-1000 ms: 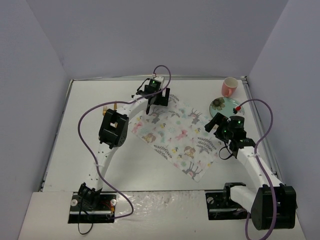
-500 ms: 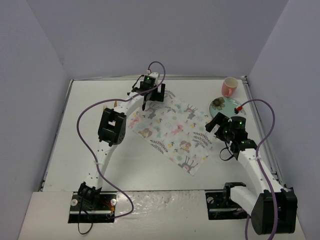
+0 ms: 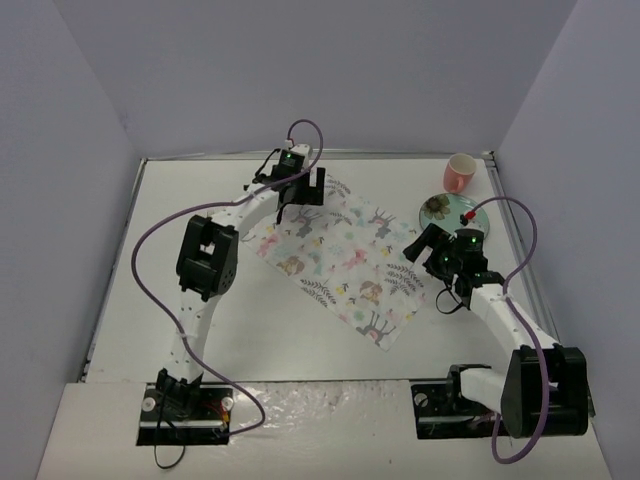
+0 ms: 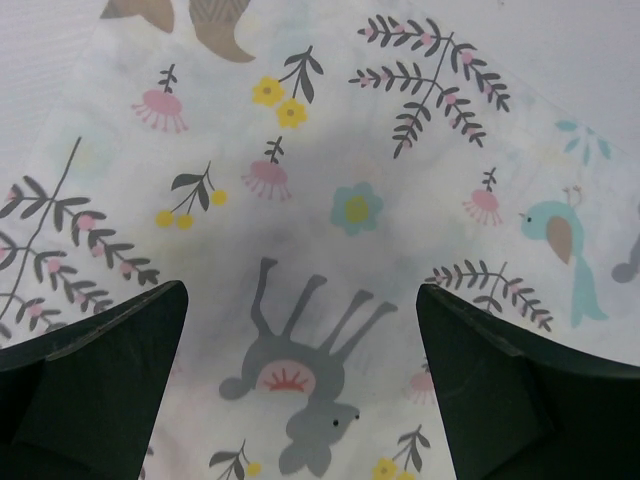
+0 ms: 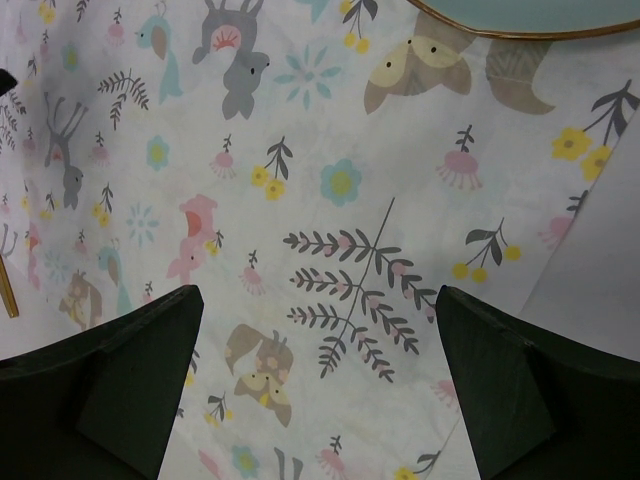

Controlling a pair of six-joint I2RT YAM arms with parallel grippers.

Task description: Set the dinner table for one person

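The dinner table (image 3: 290, 340) is a large white tabletop. A floral animal-print placemat (image 3: 345, 260) lies flat on it, turned at an angle. My left gripper (image 3: 298, 192) is open over the placemat's far left corner; in the left wrist view its jaws (image 4: 300, 292) stand wide apart above the print (image 4: 340, 200), holding nothing. My right gripper (image 3: 425, 247) is open over the placemat's right corner; in the right wrist view (image 5: 318, 292) it hovers over the mat (image 5: 300, 180), empty.
A teal plate with a gold rim (image 3: 452, 211) sits at the back right, its edge just beside the placemat; it also shows in the right wrist view (image 5: 500, 18). A pink cup (image 3: 458, 173) stands behind it. A thin gold utensil (image 5: 6, 292) lies left of the mat.
The placemat has slid left and a little farther back. My left gripper moved left and back; my right gripper moved left with it.
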